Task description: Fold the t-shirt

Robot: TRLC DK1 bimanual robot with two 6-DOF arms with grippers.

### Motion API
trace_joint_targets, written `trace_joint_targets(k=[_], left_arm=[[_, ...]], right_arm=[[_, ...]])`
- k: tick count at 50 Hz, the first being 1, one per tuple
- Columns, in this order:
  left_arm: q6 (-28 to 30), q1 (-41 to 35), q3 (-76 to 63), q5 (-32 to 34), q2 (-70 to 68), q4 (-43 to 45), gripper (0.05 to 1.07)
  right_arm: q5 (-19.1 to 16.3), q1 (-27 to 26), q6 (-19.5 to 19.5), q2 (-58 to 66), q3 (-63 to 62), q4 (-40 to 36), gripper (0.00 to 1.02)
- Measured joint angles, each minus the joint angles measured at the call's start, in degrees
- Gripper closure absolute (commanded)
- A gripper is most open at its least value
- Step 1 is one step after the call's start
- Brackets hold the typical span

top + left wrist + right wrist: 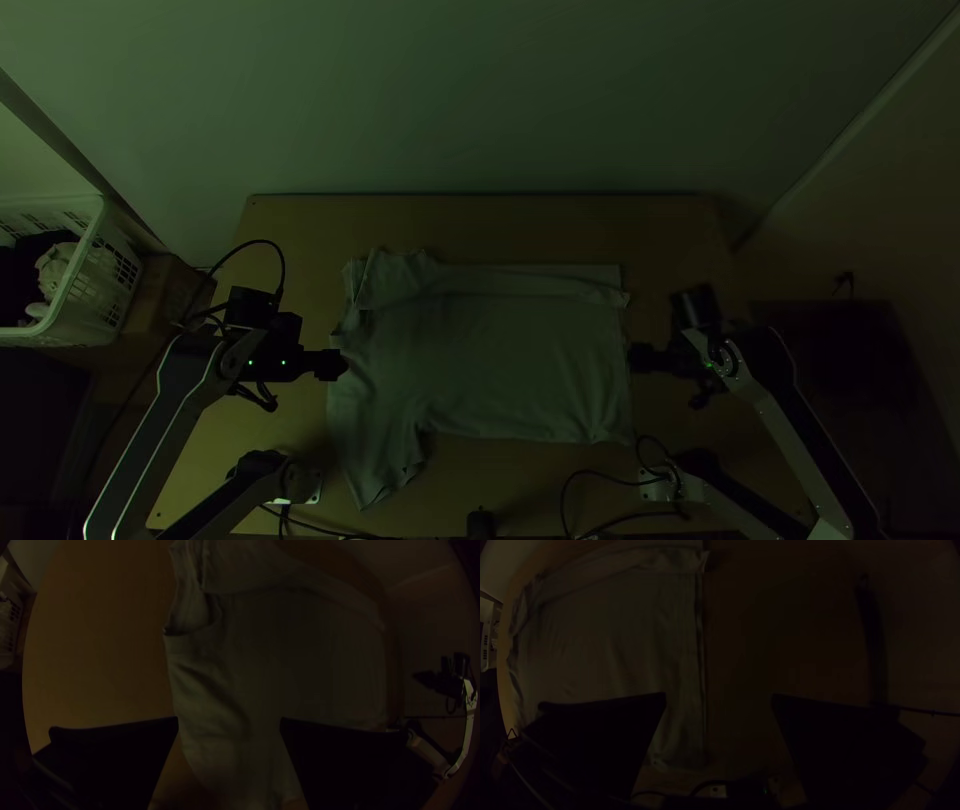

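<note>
Left gripper and right gripper are sitting spread; t-shirt is lying between them on bench, far edge turned over. Closing too shallow could be catching one layer, skewing the fold.

Dim light, wrist views darkest.
</note>
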Motion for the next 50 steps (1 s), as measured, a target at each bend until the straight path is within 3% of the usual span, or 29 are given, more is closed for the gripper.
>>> trace_joint_targets(k=[8,20,30,50], left_arm=[[-0.76,-8.33,-1.11,-2.25,-4.13,-4.39,0.11],[-4.57,-15.21,-6.29,-4.87,-5.60,-6.56,0.11],[-6.95,-16.00,-11.02,-7.19,-5.64,-6.34,0.16],[-9.97,-20.57,-16.70,-8.22,-1.70,-3.04,0.20]], right_arm=[[-5.88,1.16,5.77,-0.09,-1.66,-1.79,0.07],[-11.56,2.38,13.03,-0.02,-2.40,-2.91,0.07],[-13.05,3.10,15.30,0.92,-3.06,-3.28,0.07],[-13.86,4.02,15.54,1.79,-3.06,-3.28,0.07]])
